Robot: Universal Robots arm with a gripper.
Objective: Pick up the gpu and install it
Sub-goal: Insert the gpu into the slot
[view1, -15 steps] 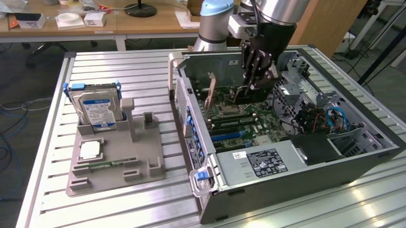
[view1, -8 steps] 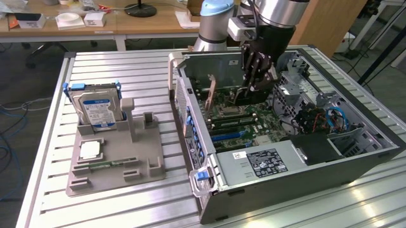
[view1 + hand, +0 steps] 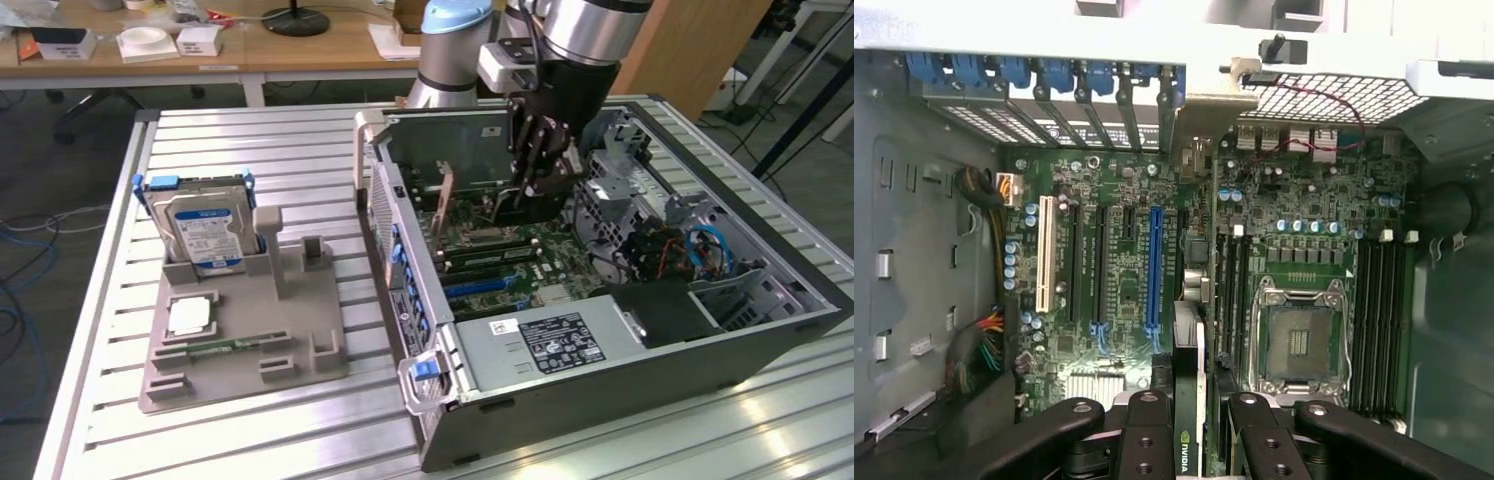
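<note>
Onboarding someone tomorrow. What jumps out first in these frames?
The open computer case lying on the slatted table, motherboard exposed. The gripper reaches down into it, shut on the gpu, which stands edge-on over the board beside the blue slot. At the exterior view's left, a grey holder carries a hard drive standing upright.

Ribbed brushed-metal table (image 3: 267, 140), matt grey plastic holder (image 3: 240, 345)
</note>
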